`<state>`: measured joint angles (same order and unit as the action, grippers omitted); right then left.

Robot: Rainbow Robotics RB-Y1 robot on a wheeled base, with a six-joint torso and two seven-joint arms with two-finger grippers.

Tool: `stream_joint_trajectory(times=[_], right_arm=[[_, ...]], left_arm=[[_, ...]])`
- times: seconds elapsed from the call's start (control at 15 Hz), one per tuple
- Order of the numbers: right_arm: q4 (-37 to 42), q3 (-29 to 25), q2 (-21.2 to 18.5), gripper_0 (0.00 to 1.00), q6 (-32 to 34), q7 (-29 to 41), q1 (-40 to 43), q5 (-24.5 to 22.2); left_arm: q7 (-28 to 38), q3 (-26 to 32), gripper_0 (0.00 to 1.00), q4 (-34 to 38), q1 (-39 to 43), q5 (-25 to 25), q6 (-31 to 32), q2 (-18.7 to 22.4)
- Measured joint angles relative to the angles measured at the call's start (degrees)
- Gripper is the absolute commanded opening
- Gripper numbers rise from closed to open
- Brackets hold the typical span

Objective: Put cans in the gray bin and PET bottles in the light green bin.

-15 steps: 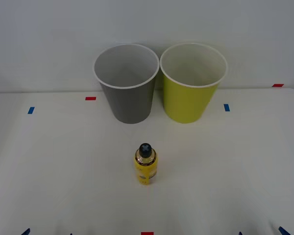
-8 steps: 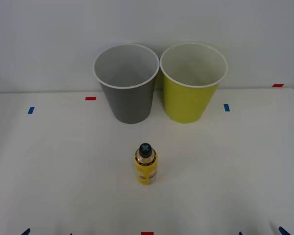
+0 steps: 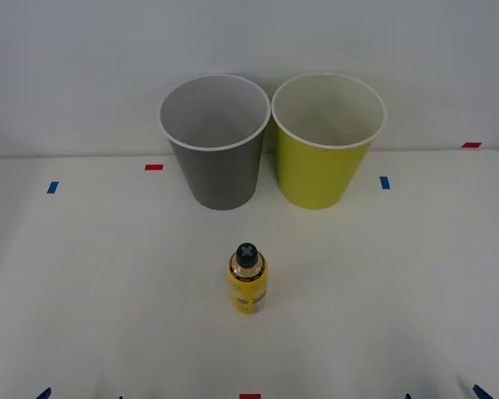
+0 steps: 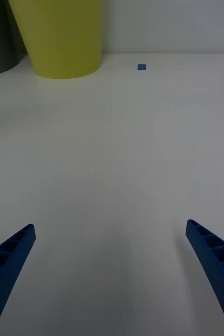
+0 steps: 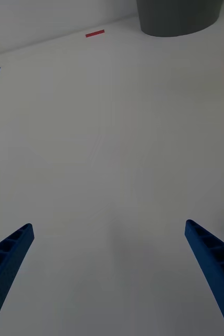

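Standing upright at the near centre of the table (image 3: 83, 274), the yellow bottle (image 3: 248, 287) is unmoved over the past second. The gray bin (image 3: 220, 170) and light green bin (image 3: 320, 170) are set touching at the far edge. Both the left gripper (image 5: 109, 273) and right gripper (image 4: 109, 273) are held apart, empty; no grasp is begun.
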<state>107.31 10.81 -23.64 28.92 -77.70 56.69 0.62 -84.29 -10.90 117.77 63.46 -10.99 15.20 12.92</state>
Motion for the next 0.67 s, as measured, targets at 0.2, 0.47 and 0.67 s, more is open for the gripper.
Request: stream_joint_trajectory(times=[0.2,0.47,0.67], right_arm=[[0.0,0.0,0.0,1.00,0.0,0.0,0.0,0.0],[0.0,0.0,0.0,1.00,0.0,0.0,0.0,0.0],[0.0,0.0,0.0,1.00,0.0,0.0,0.0,0.0]], left_arm=[[0.0,0.0,1.00,0.0,0.0,0.0,0.0,0.0],[0.0,0.0,1.00,0.0,0.0,0.0,0.0,0.0],[0.0,0.0,1.00,0.0,0.0,0.0,0.0,0.0]])
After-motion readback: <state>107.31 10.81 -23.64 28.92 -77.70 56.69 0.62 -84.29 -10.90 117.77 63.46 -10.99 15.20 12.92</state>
